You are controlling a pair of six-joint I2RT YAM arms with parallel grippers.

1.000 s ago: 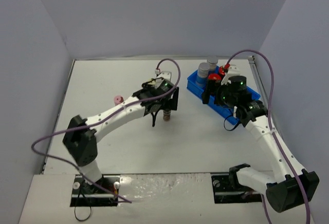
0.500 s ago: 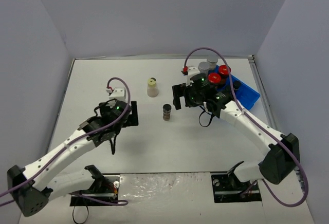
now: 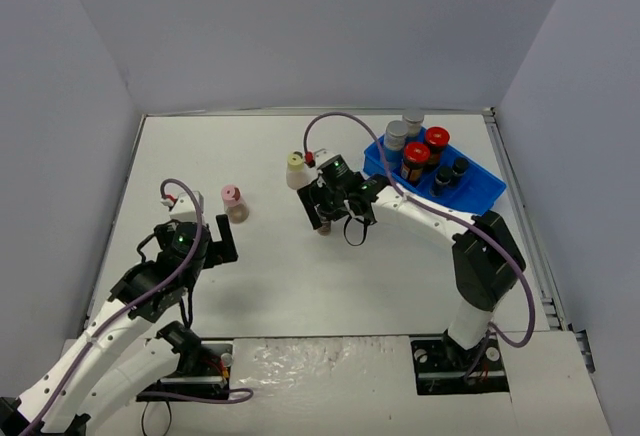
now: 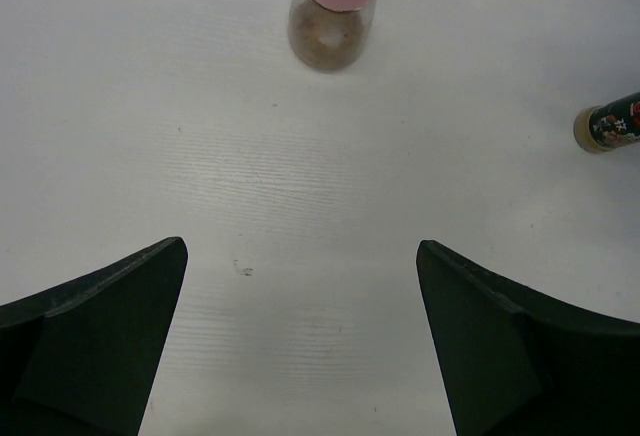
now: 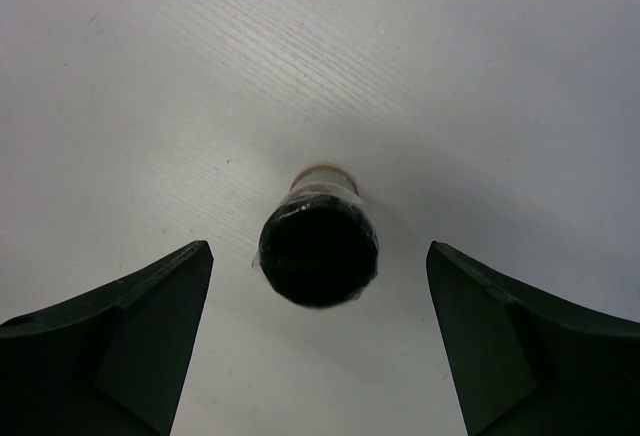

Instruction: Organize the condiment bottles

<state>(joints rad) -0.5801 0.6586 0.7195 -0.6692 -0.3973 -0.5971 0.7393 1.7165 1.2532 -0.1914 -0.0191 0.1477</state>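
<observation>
White right arm reaches left to the middle of the counter (image 3: 300, 286). The right tool (image 5: 317, 248) points down, jaws apart either side of an upright tiny dark-capped jar (image 5: 318, 256), gaps both sides, nothing gripped. Left arm bent, near left; left tool (image 4: 300, 246) wide open, empty. Pink-lidded jar (image 4: 333, 6) just beyond, brown fill.

The right claw (image 3: 327, 212) has swung from the blue tray (image 3: 482, 197) across to the tiny dark-capped jar (image 5: 318, 256), its jaws now straddling it (gaps either side). The left claw (image 4: 300, 246) has pulled back toward the worktop's (image 3: 290, 291) near-left, uncovering the pink-lidded jar (image 3: 233, 202).
</observation>
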